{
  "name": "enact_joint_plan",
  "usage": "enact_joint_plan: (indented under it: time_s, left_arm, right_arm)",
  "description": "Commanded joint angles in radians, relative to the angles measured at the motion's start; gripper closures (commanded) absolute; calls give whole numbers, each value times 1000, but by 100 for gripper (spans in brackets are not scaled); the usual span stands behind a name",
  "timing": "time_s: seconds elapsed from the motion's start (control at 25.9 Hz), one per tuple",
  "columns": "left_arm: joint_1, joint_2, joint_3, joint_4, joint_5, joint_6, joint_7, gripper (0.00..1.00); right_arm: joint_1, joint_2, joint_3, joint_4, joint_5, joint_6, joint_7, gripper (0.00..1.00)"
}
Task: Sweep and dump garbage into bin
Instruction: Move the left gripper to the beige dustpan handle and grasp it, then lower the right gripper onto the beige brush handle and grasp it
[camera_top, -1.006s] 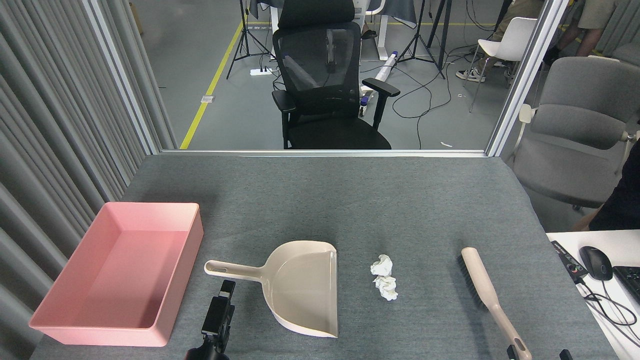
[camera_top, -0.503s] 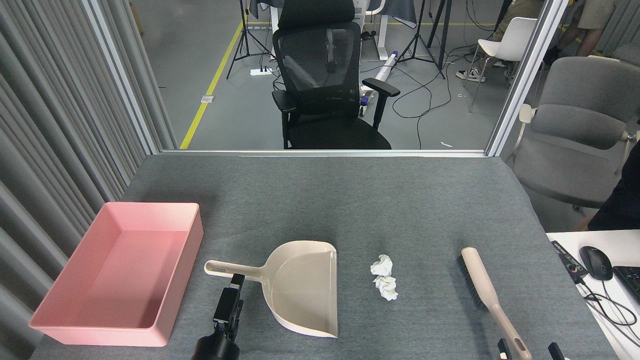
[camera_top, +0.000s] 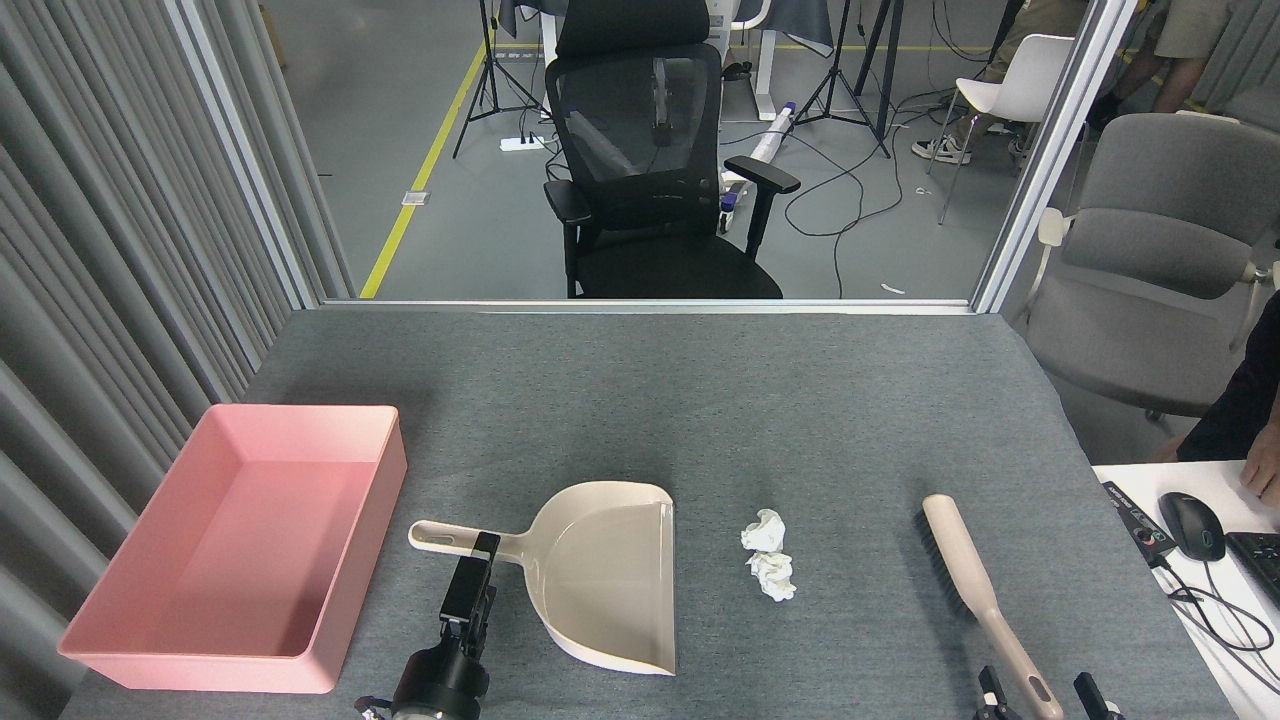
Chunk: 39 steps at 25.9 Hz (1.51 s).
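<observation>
— What is different on the bench (camera_top: 700, 400) since a second ago?

— Going from the biggest thing down: the pink bin (camera_top: 240, 545) sits at the left, bare inside and unmoved; the beige dustpan (camera_top: 600, 570) lies just right of it, handle pointing left, also unmoved; the brush (camera_top: 975, 590) lies at the right, where it was; the two tissue wads (camera_top: 768, 555) rest between dustpan and brush, touching each other, not yet swept.

— So only the arms have changed?

— Yes; the left pincer (camera_top: 478, 560) has crept forward and to the right, and its tip now reaches the dustpan's handle, seeming to overlap it; I see it end-on and dark, so I cannot tell whether it is wide or narrow.

— And the right?

— The right pincer (camera_top: 1035, 690) has come further into view at the bottom edge; its two prongs stand apart on either side of the brush handle's end, not closed on it.

— What does that mean for the job?

— I judge both arms are reaching for their tools; sweeping and dumping are still to do.
</observation>
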Motion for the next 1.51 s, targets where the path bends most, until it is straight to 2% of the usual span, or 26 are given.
enact_joint_plan:
  time_s: [0.0,0.27,0.5,1.16,1.28,1.35,1.47]
  left_arm:
    - [-15,1,1,23,0,0,0,0]
    - [-18,1,0,27,0,0,0,0]
    - [-30,1,0,38,0,0,0,0]
    - [-30,-1,1,39,0,0,2,0]
    - [-30,-1,1,39,0,0,2,0]
    - [-30,-1,1,39,0,0,2,0]
    - [-30,-1,1,38,0,0,2,0]
  right_arm:
    - [-5,3,1,6,0,-2,0,1]
    - [-7,-5,-1,40,0,-2,2,3]
    - [-7,-5,1,41,2,3,3,15]
    - [-4,-7,1,22,11,10,2,15]
    - [-4,-7,1,23,12,10,0,22]
    - [-5,-8,1,23,12,12,0,30]
    - [-5,-8,1,23,12,12,2,31]
